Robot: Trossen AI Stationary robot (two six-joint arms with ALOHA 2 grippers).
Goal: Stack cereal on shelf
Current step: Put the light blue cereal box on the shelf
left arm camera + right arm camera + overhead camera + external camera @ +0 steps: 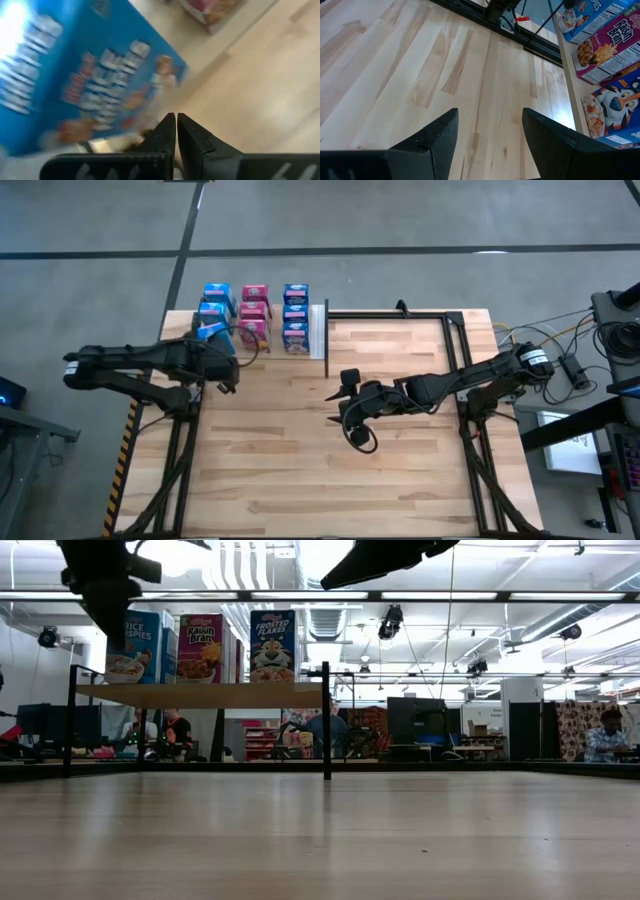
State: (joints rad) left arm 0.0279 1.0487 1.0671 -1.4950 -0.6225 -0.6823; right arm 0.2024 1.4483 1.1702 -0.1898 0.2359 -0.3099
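Bare plank tabletop (320,840) fills the low view's foreground. At upper left of the high view, the cereal (254,316) stands in three columns on the shelf (317,330), blue, pink, blue. Beside the leftmost column hovers the left gripper (222,363), fingers pressed together on nothing, a blue box (75,80) looming just ahead. One careless nudge could topple that column. Mid-frame, the right gripper (352,412) waits, fingers apart, empty.

Both arms are dark, near-black, built of chunky jointed segments. The left arm (150,365) carries a white band near its outer end, and the right arm (470,380) has a white collar there too. Each gripper's fingers (437,137) are matte black, wedge-shaped plates.
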